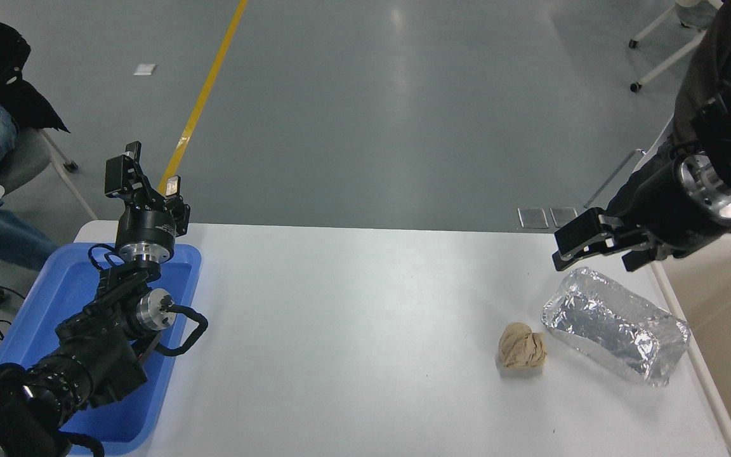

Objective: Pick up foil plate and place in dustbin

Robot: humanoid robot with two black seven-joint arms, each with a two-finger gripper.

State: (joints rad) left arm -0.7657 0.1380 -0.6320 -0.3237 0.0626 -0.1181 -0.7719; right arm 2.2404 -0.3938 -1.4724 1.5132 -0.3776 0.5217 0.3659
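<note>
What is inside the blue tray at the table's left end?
The parked left arm reaches over the blue tray; the visible floor is bare, while the part beneath the arm is covered.

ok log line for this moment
right gripper: open, above far end | crinkled silver foil plate: on table | beige plastic dustbin: right
</note>
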